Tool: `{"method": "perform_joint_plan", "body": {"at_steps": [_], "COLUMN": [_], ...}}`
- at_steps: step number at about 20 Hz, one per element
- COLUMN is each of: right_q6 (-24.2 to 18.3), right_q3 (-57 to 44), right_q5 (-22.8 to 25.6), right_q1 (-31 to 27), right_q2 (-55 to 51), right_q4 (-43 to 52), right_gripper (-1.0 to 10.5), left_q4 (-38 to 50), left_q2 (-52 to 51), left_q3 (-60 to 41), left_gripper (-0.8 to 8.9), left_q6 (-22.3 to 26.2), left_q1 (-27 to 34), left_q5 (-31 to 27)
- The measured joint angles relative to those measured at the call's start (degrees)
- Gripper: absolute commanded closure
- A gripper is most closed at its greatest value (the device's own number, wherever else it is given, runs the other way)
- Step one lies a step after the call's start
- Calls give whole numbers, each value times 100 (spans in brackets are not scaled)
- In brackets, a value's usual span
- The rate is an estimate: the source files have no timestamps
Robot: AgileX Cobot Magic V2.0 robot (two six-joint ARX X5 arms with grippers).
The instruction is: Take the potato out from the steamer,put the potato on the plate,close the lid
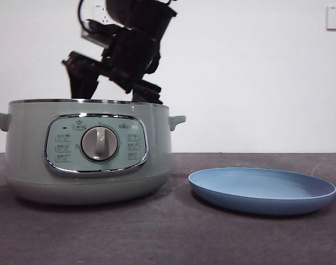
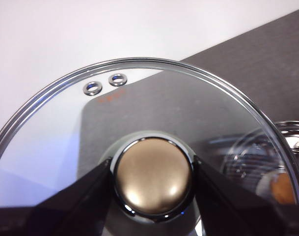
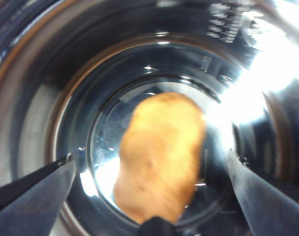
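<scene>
My arm point(image 1: 129, 49) is bulky matte black, a cable looping above my pincer; my jaws are black wedges.

Hidden and cut off
Pot point(image 1: 85, 160) wall hides the potato point(image 3: 159, 157); lid point(image 2: 154, 108) rim cropped; right tool point(image 3: 151, 177) view blurred.

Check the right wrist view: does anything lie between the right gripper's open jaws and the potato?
Nothing: in the right wrist view, the right gripper straddles the potato on the steamer floor, with only shiny metal between.
</scene>
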Motion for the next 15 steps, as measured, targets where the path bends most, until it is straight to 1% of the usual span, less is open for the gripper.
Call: {"method": "perform_joint_plan", "body": {"at_steps": [1, 2, 3, 4, 5, 7, 9, 11, 12, 14, 15], "right_q6": [-42, -74, -87, -109, -177, -236, -258, -326, -343, -348, -339], "right_q3": [2, 2, 2, 2, 2, 2, 133, 796, 1357, 2450, 2758], "right_q5": [90, 96, 101, 105, 109, 155, 297, 433, 444, 544, 551], "right_q1": [39, 72, 94, 109, 129, 129, 136, 63, 0, -260, -422], "right_q2": [57, 127, 170, 175, 175, 175, 175, 175, 175, 153, 33], "right_q4": [2, -2, 0, 42, 94, 85, -170, -894, -1335, -2168, -2398], "right_gripper": [365, 505, 728, 981, 958, 957, 957, 957, 957, 957, 957], "left_q4": [-2, -2, -2, -2, -2, -2, -2, -2, -2, -2, -2], "left_q2": [0, 0, 0, 0, 0, 0, 0, 0, 0, 0, 0], "left_q3": [0, 0, 0, 0, 0, 0, 0, 0, 0, 0, 0], "left_gripper": [822, 822, 822, 822, 822, 822, 822, 822, 822, 822, 822], "left_q6": [0, 0, 0, 0, 0, 0, 0, 0, 0, 0, 0], "left_q1": [0, -2, 0, 0, 0, 0, 0, 0, 0, 0, 0], "left_q5": [79, 111, 107, 101, 85, 94, 94, 92, 94, 96, 101]}}
